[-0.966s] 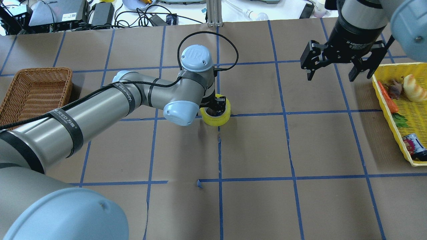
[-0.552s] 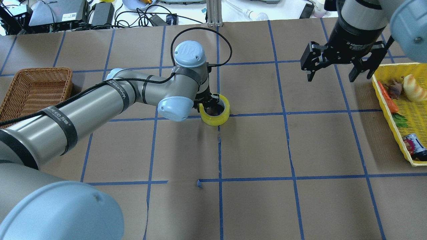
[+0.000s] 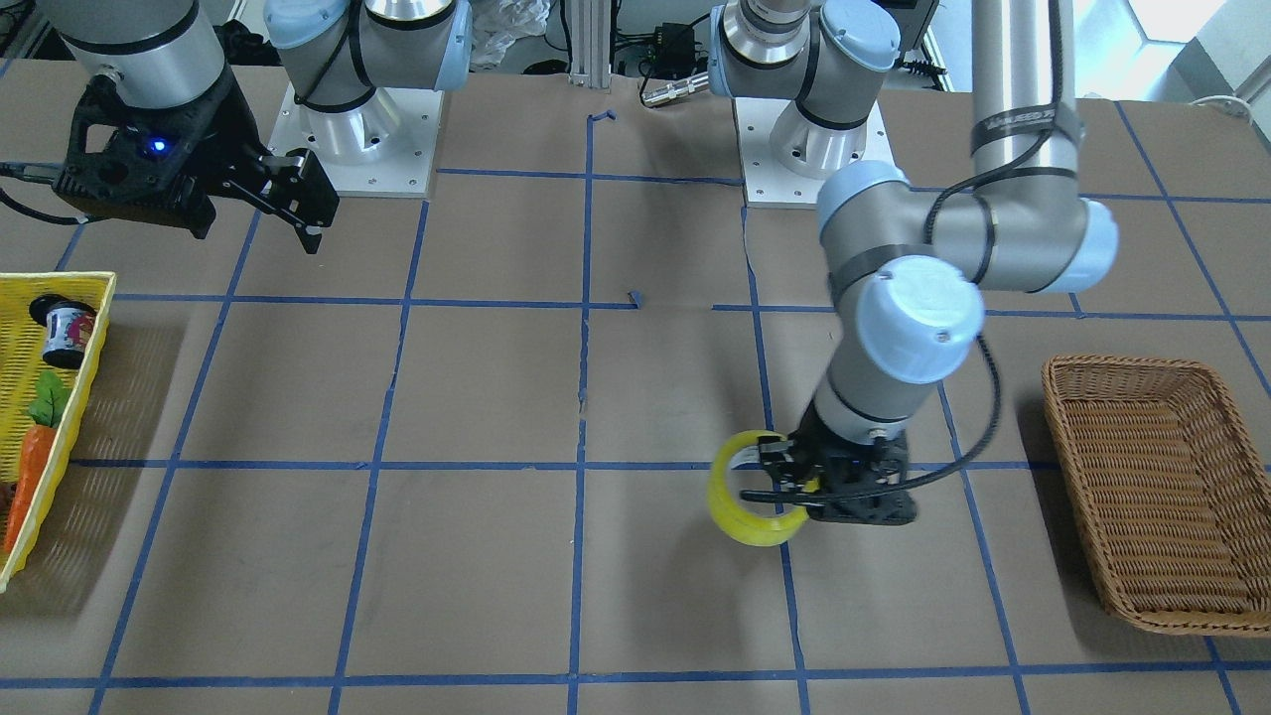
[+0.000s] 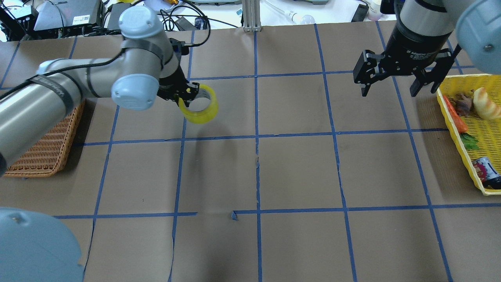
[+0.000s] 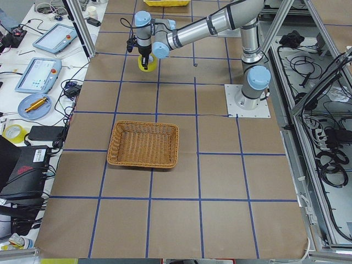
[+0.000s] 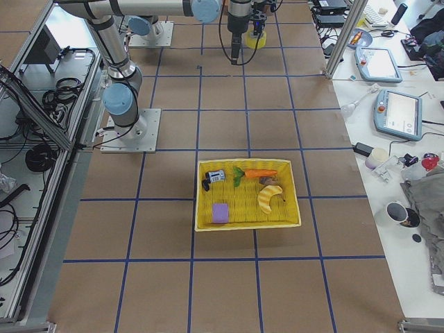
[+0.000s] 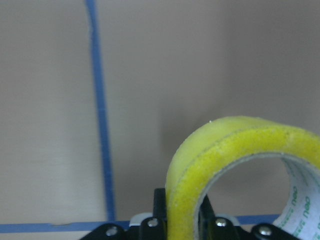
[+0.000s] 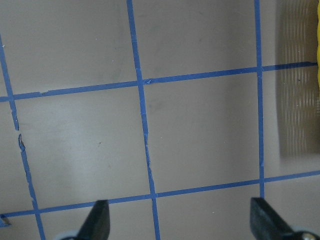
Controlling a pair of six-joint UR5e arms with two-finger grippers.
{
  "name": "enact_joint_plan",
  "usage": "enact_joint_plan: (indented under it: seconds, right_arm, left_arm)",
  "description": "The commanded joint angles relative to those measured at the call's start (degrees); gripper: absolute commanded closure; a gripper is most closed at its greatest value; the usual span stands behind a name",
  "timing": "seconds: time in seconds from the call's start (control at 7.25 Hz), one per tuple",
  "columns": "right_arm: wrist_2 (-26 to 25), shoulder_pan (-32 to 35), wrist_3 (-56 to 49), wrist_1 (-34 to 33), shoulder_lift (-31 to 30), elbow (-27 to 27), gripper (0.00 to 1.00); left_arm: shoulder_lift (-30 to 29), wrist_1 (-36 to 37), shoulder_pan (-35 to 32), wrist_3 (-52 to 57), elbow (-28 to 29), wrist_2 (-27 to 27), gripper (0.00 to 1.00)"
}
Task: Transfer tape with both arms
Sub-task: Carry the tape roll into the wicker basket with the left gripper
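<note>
Translucent ring-shaped tape roll was yellow, core white with green print | paper table cover was brown, gridded in blue | woven wicker basket was tan | mesh plastic tray was yellow.

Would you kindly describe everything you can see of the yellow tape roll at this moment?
The tape roll is a translucent yellow ring with a white inner core that bears faint green print. The left gripper is shut on one side of its wall, one finger inside the hole and one outside. The roll hangs roughly flat, not on edge. It appears clear of the brown paper table, since its shadow falls apart from it. Only the gripper touches it.
</note>
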Motion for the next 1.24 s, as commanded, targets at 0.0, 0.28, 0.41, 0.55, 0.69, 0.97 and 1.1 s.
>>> enact_joint_plan:
  seconds: [0.0,0.28,0.41,0.55,0.69,0.97,1.1]
  right_arm:
    - [0.06,0.00,0.06,-0.10,0.08,0.00,0.00]
    - [-0.03,0.00,0.06,-0.10,0.00,0.00,0.00]
    - [0.06,0.00,0.06,-0.10,0.00,0.00,0.00]
    - [0.06,0.00,0.06,-0.10,0.00,0.09,0.00]
    - [0.14,0.00,0.06,-0.10,-0.09,0.09,0.00]
    - [0.06,0.00,-0.03,-0.10,0.00,0.00,0.00]
    - [0.06,0.00,-0.03,-0.10,-0.09,0.00,0.00]
  left_arm:
    - [0.48,-2.51,14.50,19.84,0.30,0.00,1.00]
    - [-2.06,-1.64,29.16,42.77,2.30,-0.08,1.00]
    - [-4.60,-1.64,33.86,50.45,6.85,-0.09,1.00]
    - [-7.67,-1.64,35.64,54.18,10.98,-0.09,1.00]
    - [-10.49,-1.64,37.23,56.04,12.85,-0.35,1.00]
    - [-13.23,-0.06,37.86,57.11,13.05,-0.44,1.00]
    - [-13.33,0.47,37.86,57.11,12.26,-0.78,0.94]
